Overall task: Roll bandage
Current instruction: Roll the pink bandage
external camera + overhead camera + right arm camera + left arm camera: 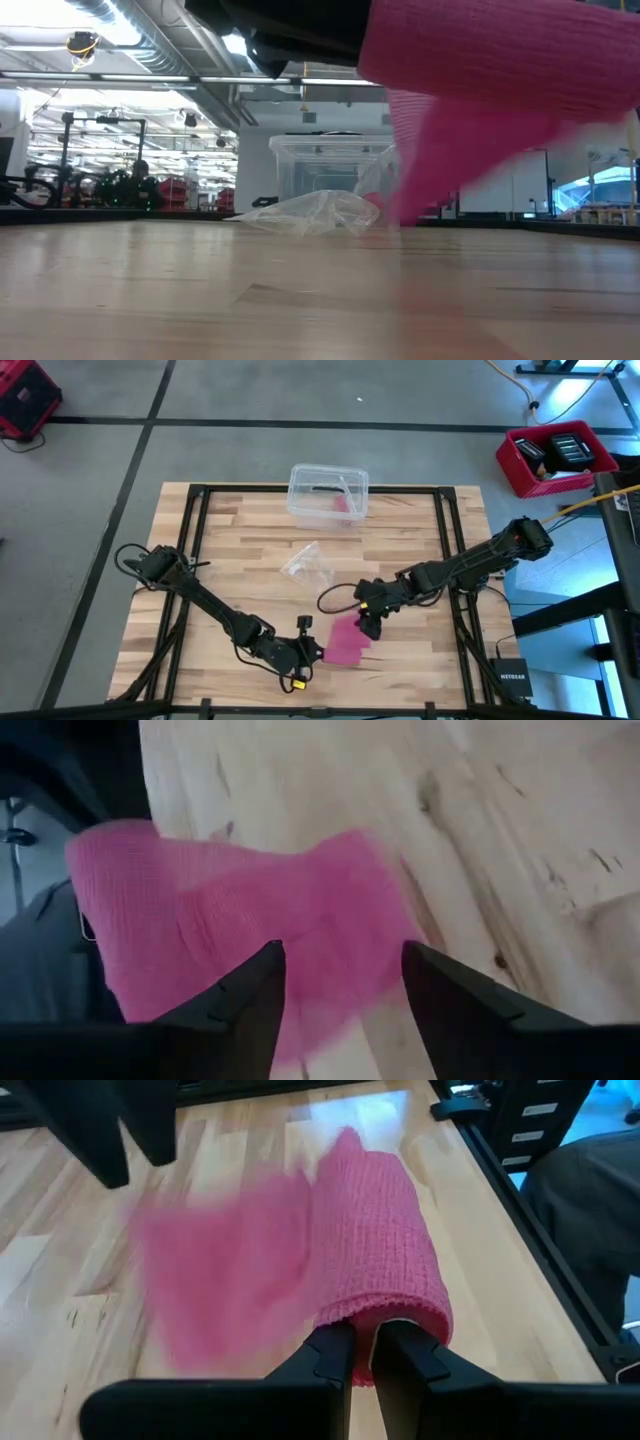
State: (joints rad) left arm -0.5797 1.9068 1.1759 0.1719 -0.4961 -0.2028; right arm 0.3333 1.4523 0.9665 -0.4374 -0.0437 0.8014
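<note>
The left gripper (365,1355) is pinched shut on the pink soft fabric bandage (345,640), near the table's front; the open, empty right gripper (370,622) hovers at its one o'clock.

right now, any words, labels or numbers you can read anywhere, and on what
"NETGEAR": on the small black box at the table's right front corner, in the high view; small, just readable.
Items in the red bin: any labels too small to read.
Nothing readable on the bandage, clear plastic box or plastic wrapper.
</note>
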